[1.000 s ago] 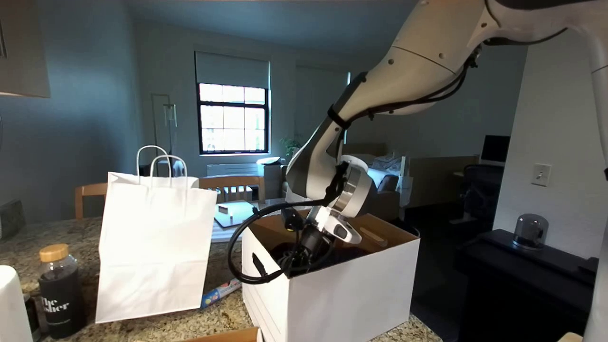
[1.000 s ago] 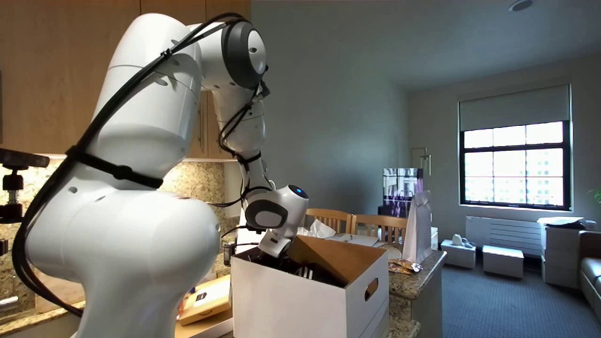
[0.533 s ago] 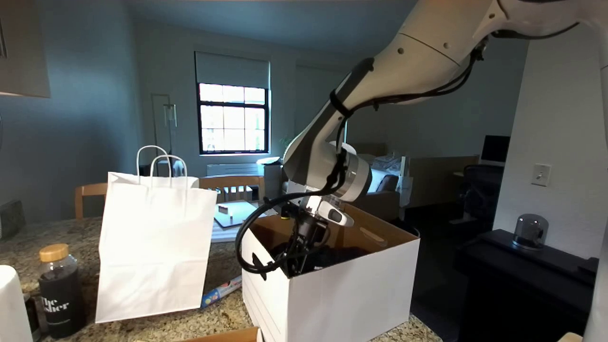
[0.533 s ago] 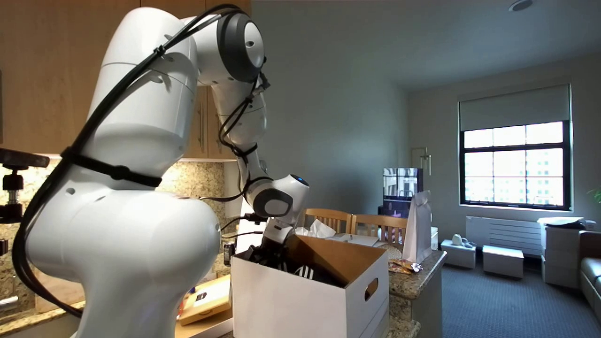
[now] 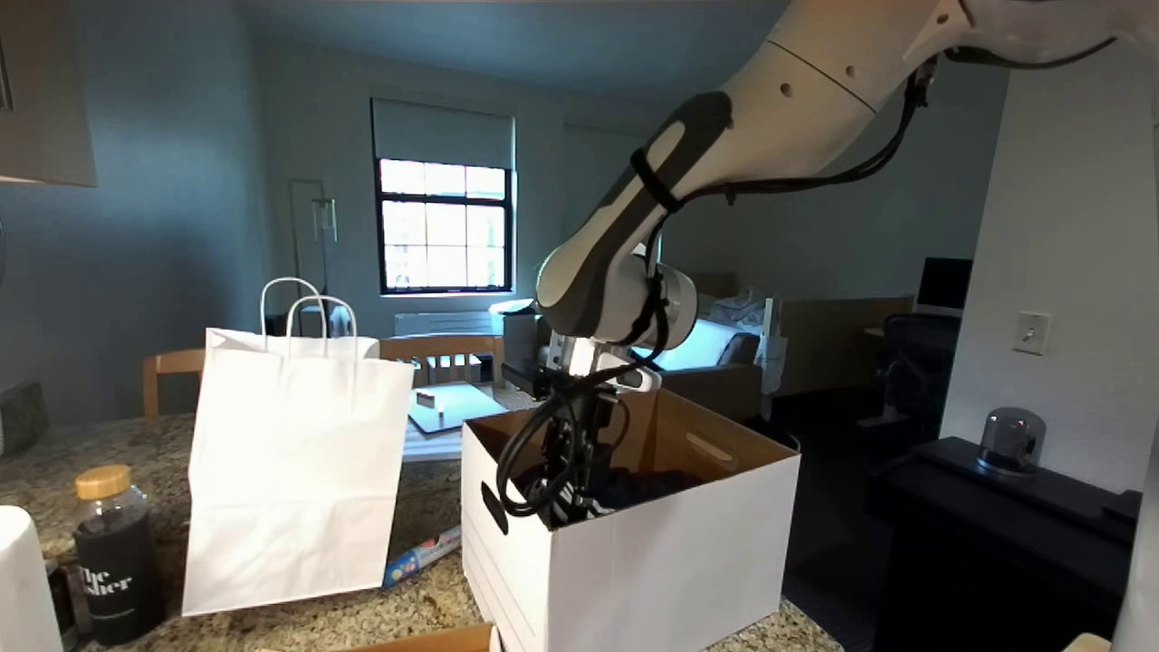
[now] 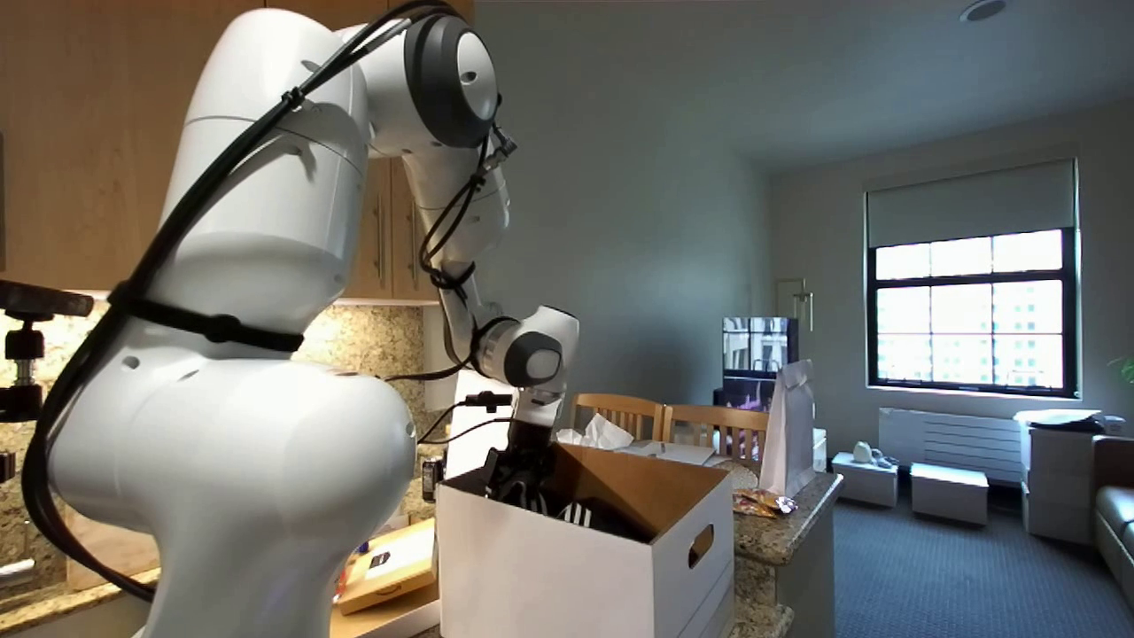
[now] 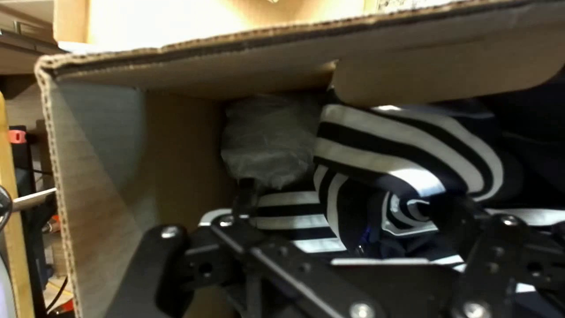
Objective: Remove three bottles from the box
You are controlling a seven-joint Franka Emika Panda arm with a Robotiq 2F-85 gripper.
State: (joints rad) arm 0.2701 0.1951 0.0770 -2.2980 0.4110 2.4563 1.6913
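Observation:
The white box (image 5: 670, 570) stands on the counter, top uncovered, brown inside; its oval hand-hole shows in an exterior view on the box (image 6: 576, 576). My gripper (image 5: 572, 493) points nearly straight down into one corner of it, fingers below the rim. In the wrist view the gripper (image 7: 351, 203) is open, fingers wide apart, above black-and-white striped cloth (image 7: 379, 145). Nothing is visibly held. Beside the cloth, near the cardboard wall, lies a crumpled translucent wrapping (image 7: 269, 141); its content is unclear. The bottles are hidden or out of view.
Close to the gripper are the box's cardboard walls (image 7: 106, 185). A white paper bag (image 5: 299, 480) and a dark flask with a wooden lid (image 5: 116, 561) stand beside the box. A blue tube-shaped packet (image 5: 421, 557) lies between bag and box. A flat carton (image 6: 390, 567) lies nearby.
The gripper has risen somewhat inside the box and swung from a strong tilt to nearly upright. Its cable loop moved with it. The box has stayed in place.

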